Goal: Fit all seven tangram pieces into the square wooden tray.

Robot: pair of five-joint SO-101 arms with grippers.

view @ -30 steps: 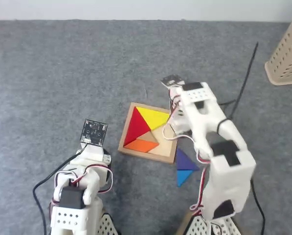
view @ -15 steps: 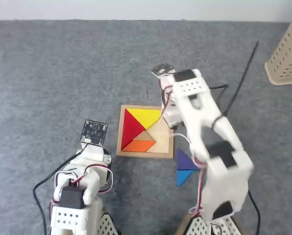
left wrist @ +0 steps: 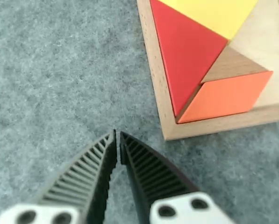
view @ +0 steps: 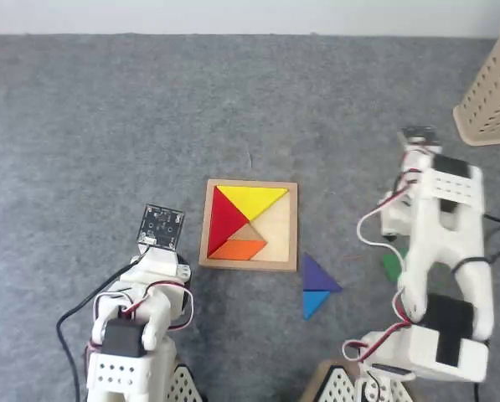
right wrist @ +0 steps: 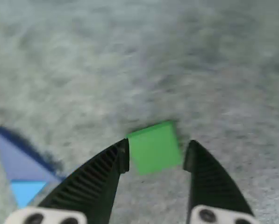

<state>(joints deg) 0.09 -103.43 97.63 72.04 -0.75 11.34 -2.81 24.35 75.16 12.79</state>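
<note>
High view: I take the square wooden tray (view: 293, 226) as my landmark, lying flat on the grey desk (view: 107, 126). Inside it a yellow triangle (view: 251, 199) fills the far edge, a red triangle (view: 224, 219) lies along the side facing the left arm (view: 141, 322), and an orange parallelogram (view: 239, 249) sits in the near corner below the red one. A small brown triangle lies between the red and orange pieces, and the rest of the tray floor is bare wood. Outside the tray, just off its near corner on the right arm's side, a purple triangle (view: 318, 275) and a blue triangle (view: 315, 301) lie touching each other. Farther from the tray on that same side, a green piece (view: 390, 266) peeks out beside the right arm (view: 438, 226). A perforated basket (view: 490, 84) stands well away from the tray.

Left wrist view: the left gripper (left wrist: 117, 136) has its jaws pressed together, empty, over the desk just off the tray's corner that holds the orange parallelogram.

Right wrist view: the right gripper (right wrist: 157, 145) has its jaws spread, one on each side of the green piece, which lies flat on the desk and is not clamped. The purple and blue triangles lie off to one side, between it and the tray.
</note>
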